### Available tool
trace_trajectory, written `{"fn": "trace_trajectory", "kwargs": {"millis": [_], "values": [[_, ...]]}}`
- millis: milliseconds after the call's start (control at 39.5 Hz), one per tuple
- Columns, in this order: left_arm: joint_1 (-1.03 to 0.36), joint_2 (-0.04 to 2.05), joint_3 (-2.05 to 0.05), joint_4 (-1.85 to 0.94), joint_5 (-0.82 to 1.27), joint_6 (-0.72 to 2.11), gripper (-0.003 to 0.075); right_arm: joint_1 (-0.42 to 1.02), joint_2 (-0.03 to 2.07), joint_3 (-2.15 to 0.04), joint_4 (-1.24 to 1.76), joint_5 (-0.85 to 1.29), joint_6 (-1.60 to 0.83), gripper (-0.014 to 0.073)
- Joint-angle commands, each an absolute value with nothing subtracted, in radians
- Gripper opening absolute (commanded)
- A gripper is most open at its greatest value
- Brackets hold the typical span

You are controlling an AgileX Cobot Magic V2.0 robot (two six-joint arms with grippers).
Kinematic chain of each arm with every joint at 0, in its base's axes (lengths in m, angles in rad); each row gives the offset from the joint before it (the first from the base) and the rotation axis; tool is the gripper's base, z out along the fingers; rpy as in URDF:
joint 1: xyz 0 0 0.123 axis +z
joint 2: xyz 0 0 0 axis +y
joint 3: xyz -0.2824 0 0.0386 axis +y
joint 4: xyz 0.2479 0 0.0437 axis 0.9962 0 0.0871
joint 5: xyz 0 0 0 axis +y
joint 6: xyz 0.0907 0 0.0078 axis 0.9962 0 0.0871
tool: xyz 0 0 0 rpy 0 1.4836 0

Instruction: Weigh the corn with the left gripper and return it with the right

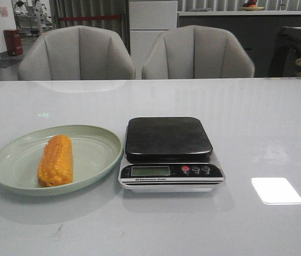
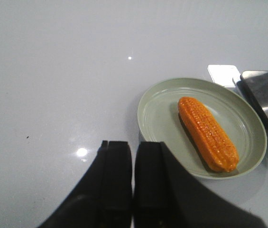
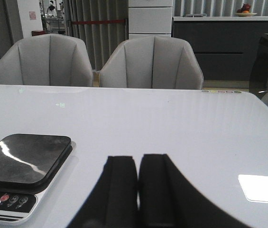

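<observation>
The orange-yellow corn point(image 1: 56, 160) lies on a pale green plate point(image 1: 11, 160) at the front left of the table. It also shows in the left wrist view point(image 2: 207, 133), lying on the plate point(image 2: 157, 111). A kitchen scale point(image 1: 169, 138) with a black platform stands just right of the plate, nothing on it. My left gripper point(image 2: 134, 145) is partly open and empty, above the bare table beside the plate's rim. My right gripper point(image 3: 138, 159) is partly open and empty, above the table to the right of the scale point(image 3: 24, 159). Neither gripper shows in the front view.
Two grey chairs point(image 1: 134, 53) stand behind the far table edge. A bright window reflection point(image 1: 276, 190) lies on the table front right. The scale's display and buttons point(image 1: 193, 170) face the front edge.
</observation>
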State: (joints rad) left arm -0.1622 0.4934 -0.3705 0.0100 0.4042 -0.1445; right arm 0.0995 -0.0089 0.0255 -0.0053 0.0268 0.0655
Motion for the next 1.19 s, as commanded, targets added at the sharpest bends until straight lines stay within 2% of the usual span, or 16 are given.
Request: {"fn": "trace_trajectory", "kwargs": {"millis": [0, 202, 304, 430, 506, 734, 1012, 1164], "values": [[-0.169, 0.535, -0.410, 0.000, 0.331, -0.153, 0.0114, 0.092, -0.028, 0.036, -0.016, -0.051, 0.057, 0.0173], [-0.171, 0.541, -0.411, 0.000, 0.331, -0.153, 0.0137, 0.091, -0.028, 0.036, -0.016, -0.051, 0.057, 0.0173], [-0.171, 0.545, -0.425, 0.000, 0.345, -0.153, 0.0262, 0.091, -0.028, 0.036, -0.016, -0.051, 0.057, 0.0173], [-0.171, 0.557, -0.457, -0.028, 0.350, -0.153, 0.0496, 0.091, -0.028, 0.036, -0.016, -0.051, 0.057, 0.0173], [-0.171, 0.576, -0.482, -0.062, 0.346, -0.153, 0.0563, 0.091, -0.028, 0.036, -0.016, -0.051, 0.057, 0.0173], [-0.183, 0.731, -0.585, -0.155, 0.358, -0.153, 0.0567, 0.091, -0.028, 0.036, -0.016, -0.051, 0.057, 0.0173], [-0.373, 1.035, -0.730, -0.160, 0.297, -0.165, 0.0566, 0.091, -0.028, 0.036, -0.016, -0.051, 0.057, 0.0173], [-0.420, 1.201, -0.800, -0.164, 0.242, -0.188, 0.0567, 0.091, -0.028, 0.036, -0.016, -0.051, 0.057, 0.0173]]}}
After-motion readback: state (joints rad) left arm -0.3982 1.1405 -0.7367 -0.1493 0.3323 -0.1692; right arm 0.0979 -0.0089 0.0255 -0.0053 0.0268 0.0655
